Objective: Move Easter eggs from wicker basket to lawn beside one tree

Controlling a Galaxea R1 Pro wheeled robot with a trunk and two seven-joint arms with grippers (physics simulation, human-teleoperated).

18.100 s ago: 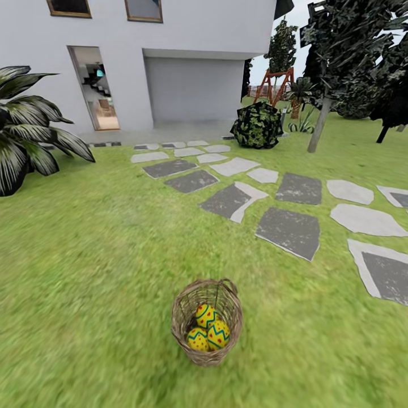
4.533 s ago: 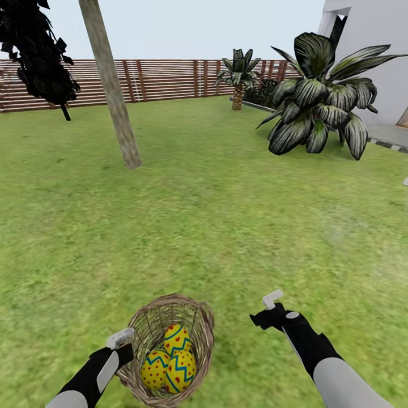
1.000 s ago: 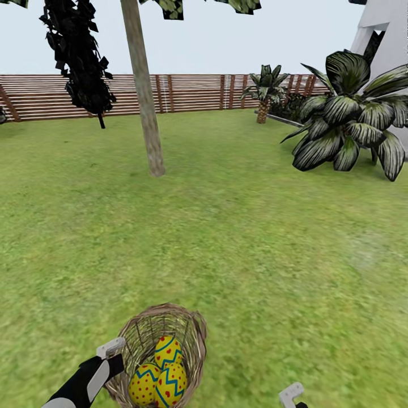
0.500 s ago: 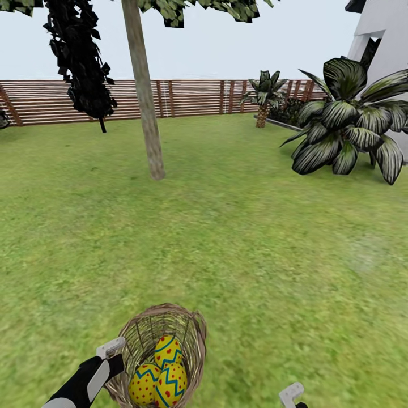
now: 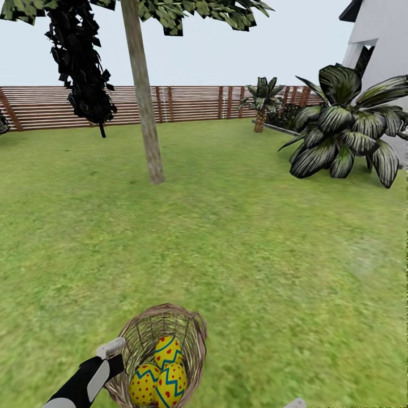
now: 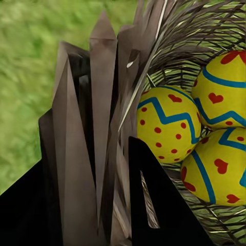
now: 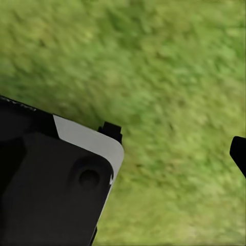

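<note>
Basket (image 5: pixel 170 334) tilted, mouth facing up

You've got three eggs (image 5: pixel 156 374), yellow with blue zigzag bands and red dots; in the left wrist view the red marks read as small hearts. Wicker basket (image 5: pixel 190 340) is woven brown and tan twigs, lawn (image 5: pixel 238 243) is mottled green, tree (image 5: pixel 144 113) trunk is pale grey-brown and mottled. Fence (image 5: pixel 192 102) is brown horizontal slats, the bush (image 5: pixel 345 136) has dark green leaves streaked white, house wall (image 5: pixel 385 34) is white, left gripper (image 5: pixel 110 350) is black with white fingertips.
</note>
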